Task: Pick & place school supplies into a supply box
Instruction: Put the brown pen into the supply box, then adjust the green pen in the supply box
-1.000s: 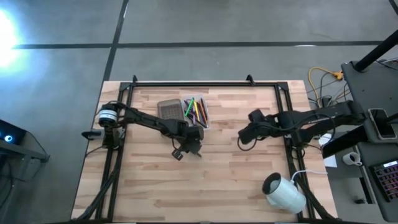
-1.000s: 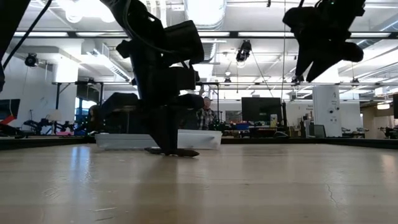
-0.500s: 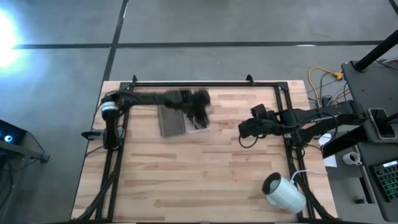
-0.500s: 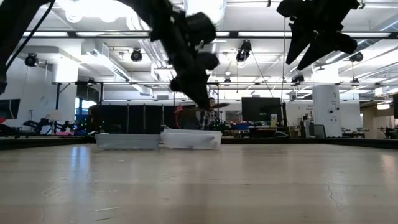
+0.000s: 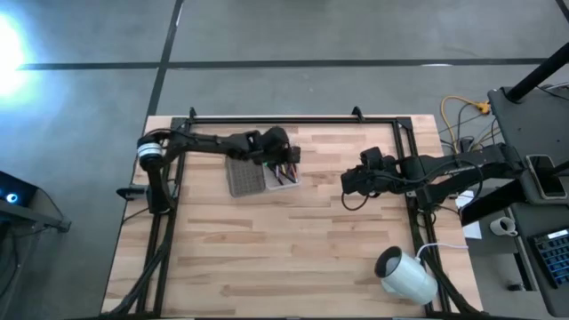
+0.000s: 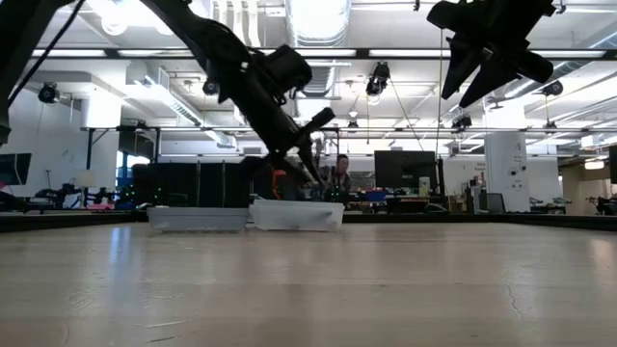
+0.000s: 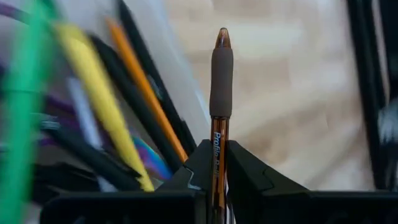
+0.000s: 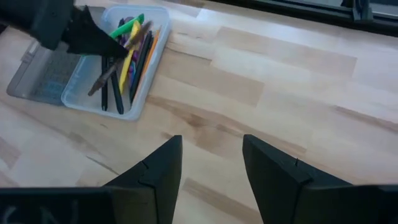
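Left arm stretched over the clear tray point(image 5: 283, 180), left gripper point(image 7: 219, 163) clamped on a brown pen point(image 7: 221, 93) angled downward, right gripper point(image 8: 211, 165) raised mid-table, fingers apart, empty.

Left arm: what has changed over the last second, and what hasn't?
The left tool, shut on a brown pen, rose from the mid-table and carried the pen to above the supply box. The right tool rose slightly; the lid and white roll stayed put.
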`<action>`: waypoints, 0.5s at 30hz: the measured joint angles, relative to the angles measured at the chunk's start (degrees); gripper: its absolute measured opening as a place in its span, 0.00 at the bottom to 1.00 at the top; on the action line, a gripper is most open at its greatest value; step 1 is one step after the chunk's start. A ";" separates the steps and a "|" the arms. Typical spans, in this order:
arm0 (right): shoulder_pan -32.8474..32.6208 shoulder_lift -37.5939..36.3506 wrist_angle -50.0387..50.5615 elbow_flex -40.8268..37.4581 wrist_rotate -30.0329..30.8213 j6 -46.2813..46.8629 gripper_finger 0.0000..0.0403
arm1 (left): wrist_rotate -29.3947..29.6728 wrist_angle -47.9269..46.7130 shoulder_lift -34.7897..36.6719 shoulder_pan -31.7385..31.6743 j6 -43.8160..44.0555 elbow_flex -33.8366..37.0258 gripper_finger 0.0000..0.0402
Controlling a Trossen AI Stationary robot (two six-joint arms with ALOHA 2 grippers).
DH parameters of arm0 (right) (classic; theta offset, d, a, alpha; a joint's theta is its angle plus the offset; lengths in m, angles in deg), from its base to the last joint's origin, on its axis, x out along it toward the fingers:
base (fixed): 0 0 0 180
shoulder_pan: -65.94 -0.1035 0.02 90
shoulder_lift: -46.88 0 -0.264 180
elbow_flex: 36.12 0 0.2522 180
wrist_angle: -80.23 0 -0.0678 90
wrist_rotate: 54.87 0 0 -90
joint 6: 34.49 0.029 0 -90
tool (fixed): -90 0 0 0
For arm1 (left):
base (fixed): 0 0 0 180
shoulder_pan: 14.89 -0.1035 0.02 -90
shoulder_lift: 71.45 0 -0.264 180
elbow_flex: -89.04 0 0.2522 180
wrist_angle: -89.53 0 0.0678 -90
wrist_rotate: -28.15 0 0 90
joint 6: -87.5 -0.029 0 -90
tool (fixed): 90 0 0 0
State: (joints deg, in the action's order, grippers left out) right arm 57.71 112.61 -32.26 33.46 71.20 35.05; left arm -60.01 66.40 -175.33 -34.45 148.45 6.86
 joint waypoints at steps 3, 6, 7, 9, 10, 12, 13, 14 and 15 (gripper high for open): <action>-0.02 0.02 0.01 0.00 0.10 -0.07 0.40 | 8.34 0.77 3.74 0.85 5.69 3.54 0.03; 0.00 0.02 -0.03 -0.06 0.16 -0.59 0.40 | 12.94 1.60 6.45 0.81 9.82 7.70 0.03; 0.00 0.02 -0.01 -0.09 0.16 -0.84 0.40 | 13.69 2.36 6.83 0.66 10.79 9.06 0.04; 0.00 0.02 -0.04 -0.11 0.65 -1.04 0.40 | 13.87 6.02 7.24 0.30 13.20 11.15 0.05; -0.02 0.02 -0.05 -0.11 1.38 -1.06 0.40 | 13.62 7.97 7.28 0.26 14.58 11.99 0.07; 0.04 0.02 -0.13 -0.11 2.32 -1.19 0.40 | 13.29 11.94 6.59 0.28 17.42 13.17 0.10; 0.04 0.03 -0.19 -0.11 2.93 -1.18 0.40 | 13.16 13.11 6.32 0.31 19.84 13.52 0.12; 0.04 0.04 -0.37 -0.13 3.17 -1.18 0.40 | 13.11 13.25 5.98 0.50 22.26 13.72 0.14; 0.09 0.04 -0.62 -0.13 3.27 -1.20 0.40 | 13.08 13.27 5.84 0.54 23.69 13.62 0.15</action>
State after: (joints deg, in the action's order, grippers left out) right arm 57.80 112.66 -32.89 33.32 74.47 33.85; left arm -46.92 79.67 -169.49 -33.92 172.14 20.48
